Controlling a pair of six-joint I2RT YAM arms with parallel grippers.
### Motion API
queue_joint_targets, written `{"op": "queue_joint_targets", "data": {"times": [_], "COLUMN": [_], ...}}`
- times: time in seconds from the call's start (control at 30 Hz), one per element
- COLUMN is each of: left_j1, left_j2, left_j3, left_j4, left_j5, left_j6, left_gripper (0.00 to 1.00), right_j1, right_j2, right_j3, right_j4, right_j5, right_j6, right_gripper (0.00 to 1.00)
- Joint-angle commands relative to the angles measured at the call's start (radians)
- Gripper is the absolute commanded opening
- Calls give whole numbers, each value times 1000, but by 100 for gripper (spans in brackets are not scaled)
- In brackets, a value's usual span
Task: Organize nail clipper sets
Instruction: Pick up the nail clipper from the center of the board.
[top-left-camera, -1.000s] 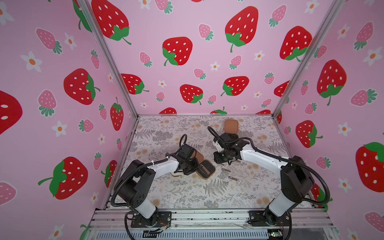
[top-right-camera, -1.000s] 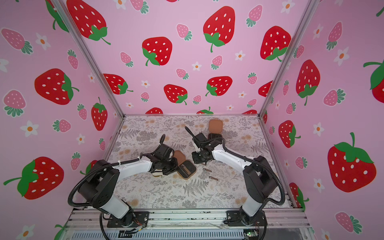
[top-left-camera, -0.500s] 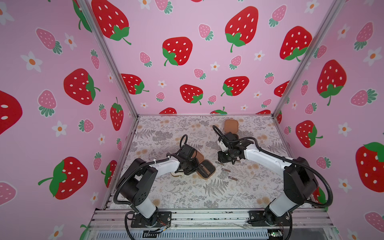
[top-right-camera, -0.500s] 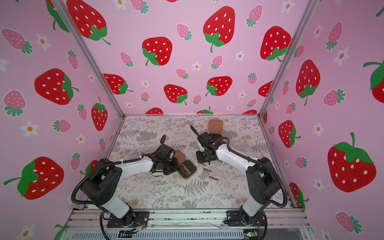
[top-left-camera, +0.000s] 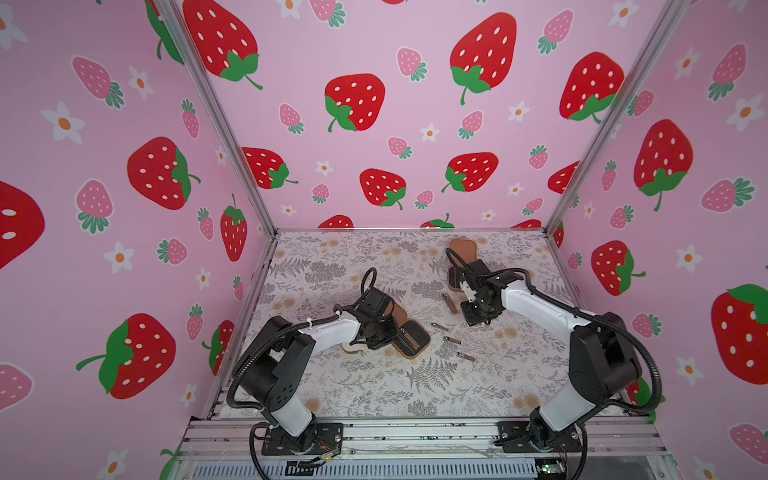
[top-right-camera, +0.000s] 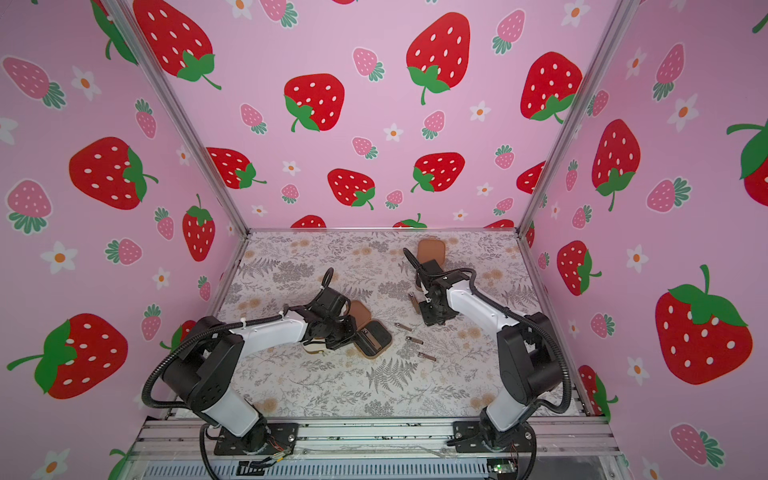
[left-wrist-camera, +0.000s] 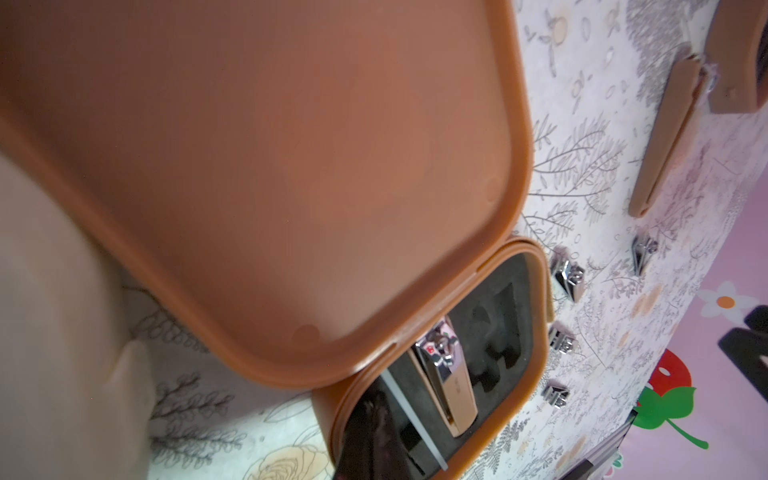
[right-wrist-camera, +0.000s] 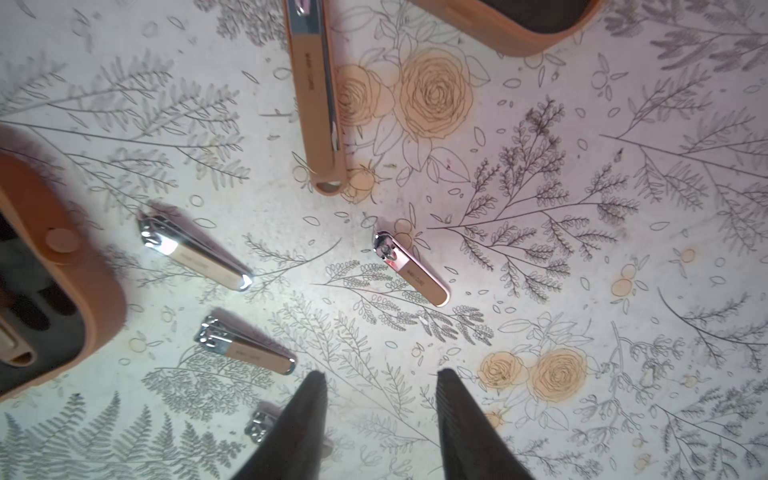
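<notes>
The right gripper (right-wrist-camera: 380, 374) stands released, its dark tapered fingers (right-wrist-camera: 299, 424) parted over the bare floral table (top-left-camera: 374, 386) with nothing between them. One finger half hides a small clipper (right-wrist-camera: 259, 426). The left gripper (top-left-camera: 376, 332) is clenched, but its tips stay out of sight, so whether it pinches the lid (left-wrist-camera: 270, 166) cannot be told. That smooth, rounded tan-brown lid stands beside the open brown case (top-left-camera: 411, 338) near the table's middle and leaves most of its black foam in view, where one chrome clipper (left-wrist-camera: 449, 382) sits slotted. Loose clippers (right-wrist-camera: 195, 257), chrome-headed with tan levers, lie at three o'clock of it. A second brown case (top-left-camera: 463, 249) sits at one o'clock, partly behind the right arm. The cream case (top-left-camera: 355, 349) peeks out at eight o'clock.
</notes>
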Motion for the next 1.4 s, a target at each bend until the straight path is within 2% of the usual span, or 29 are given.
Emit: {"op": "queue_joint_targets", "data": {"times": [0.0, 0.27, 0.6, 0.93, 1.07, 1.23, 1.37], "left_j1": [4, 13, 19, 21, 21, 21, 22], "left_j2": [23, 22, 22, 25, 30, 28, 27], "left_j3": [12, 13, 12, 12, 12, 10, 9], "left_j4": [-100, -104, -104, -103, -100, -97, -97], "left_j5": [-53, -43, -42, -38, -33, -33, -33], "left_j6": [21, 28, 29, 29, 30, 28, 28], "left_gripper": [0, 0, 0, 0, 0, 0, 0], "right_j1": [-19, -44, -79, -110, -113, -115, -113], "right_j2": [50, 149, 207, 240, 245, 236, 202], "right_j3": [12, 33, 50, 20, 9, 0, 2], "right_j4": [-23, 54, 94, 116, 118, 121, 116], "right_j5": [21, 2, -32, -121, -134, -141, -144], "right_j6": [-107, -194, -224, -208, -201, -186, -172], "right_gripper": [50, 51, 49, 32, 27, 15, 11]}}
